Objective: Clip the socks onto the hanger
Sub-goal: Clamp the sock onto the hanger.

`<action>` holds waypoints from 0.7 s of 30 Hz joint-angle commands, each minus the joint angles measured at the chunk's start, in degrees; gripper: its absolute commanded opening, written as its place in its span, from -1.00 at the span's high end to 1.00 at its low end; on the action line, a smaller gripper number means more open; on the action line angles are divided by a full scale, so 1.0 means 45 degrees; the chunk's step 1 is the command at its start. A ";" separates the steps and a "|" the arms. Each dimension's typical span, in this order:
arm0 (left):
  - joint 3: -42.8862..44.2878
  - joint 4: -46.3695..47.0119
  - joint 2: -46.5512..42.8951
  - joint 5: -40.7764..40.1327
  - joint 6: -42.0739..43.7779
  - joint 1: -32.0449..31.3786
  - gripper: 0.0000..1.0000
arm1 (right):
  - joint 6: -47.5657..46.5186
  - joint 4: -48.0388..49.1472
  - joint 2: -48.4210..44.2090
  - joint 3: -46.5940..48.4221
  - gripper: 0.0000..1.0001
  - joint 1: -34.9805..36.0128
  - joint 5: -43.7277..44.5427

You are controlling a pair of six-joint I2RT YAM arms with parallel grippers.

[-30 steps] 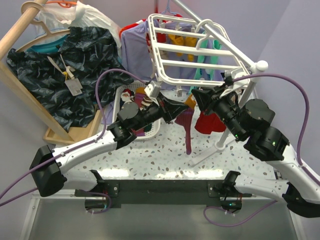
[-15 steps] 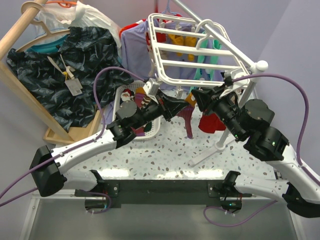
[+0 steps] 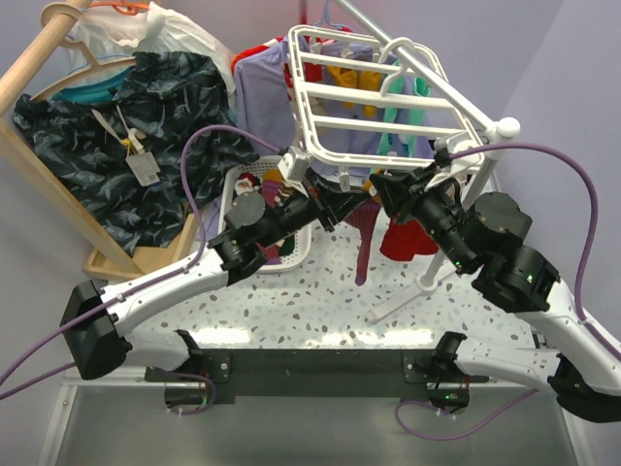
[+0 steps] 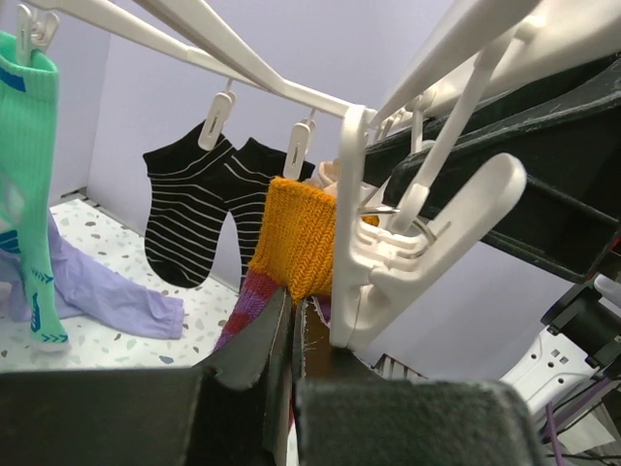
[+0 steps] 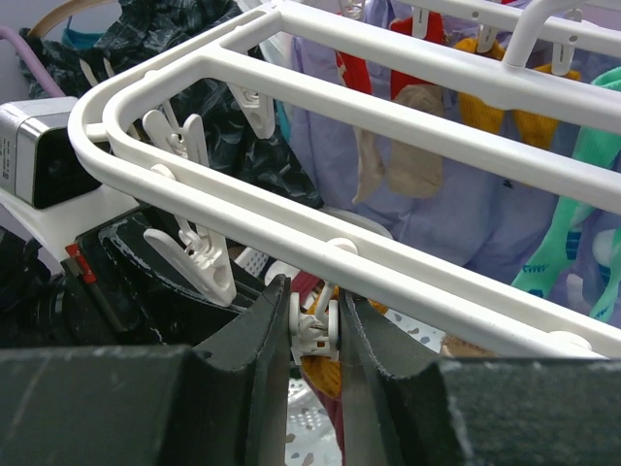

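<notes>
Over the last second the left gripper [image 4: 294, 316] has climbed toward eleven o'clock and now sits tucked under the near rim of the hanger [image 5: 388, 109]. Its fingers are pressed fully together on the cuff of the maroon sock [image 3: 362, 248]. The sock has risen with it and dangles toward six o'clock, its toe clear of the table [image 3: 310, 291]. At three o'clock of the left gripper, the right gripper [image 5: 312, 296] has not shifted. Its fingers stay pinched on the two sides of a small clip [image 5: 312, 335] under the rim bar.

My reading is that the cuff is being carried up to a clip squeezed open for it. The sock is not yet clipped, and I cannot tell whether its edge has reached the clip's mouth.

The shirts [image 3: 126, 136] at nine o'clock are dark, limp printed cloth. The sock is thin, soft knit that falls in a narrow, slack strip, so only the pinched part is under control. The hanger is hard, glossy white plastic with rounded parallel bars and curved corners. Its clips are small sprung pegs on short links, free to swing. The sock's cuff in the left fingers is orange, chunky ribbed knit, and at ten o'clock hangs a black striped pair [image 4: 189, 223]. The table is smooth speckled stone.
</notes>
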 commanded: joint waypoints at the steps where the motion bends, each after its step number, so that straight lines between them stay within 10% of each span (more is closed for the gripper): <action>1: 0.0770 0.0862 0.0173 0.0014 -0.0005 -0.0220 1.00 | 0.0276 0.0330 0.0074 -0.0106 0.84 0.0057 -0.0390; 9: 0.0848 0.0901 0.0095 -0.0142 0.0112 -0.0357 1.00 | 0.0140 0.0136 0.0016 -0.0164 0.81 0.0057 -0.0020; 14: 0.0829 0.0745 -0.0061 -0.0259 0.0288 -0.0357 0.99 | -0.0017 0.0057 -0.0238 -0.0359 0.20 0.0057 0.0624; 21: 0.0556 0.0511 -0.0081 -0.0279 0.0795 -0.0357 0.46 | -0.0231 0.0057 -0.0531 -0.0437 -0.08 0.0076 0.1347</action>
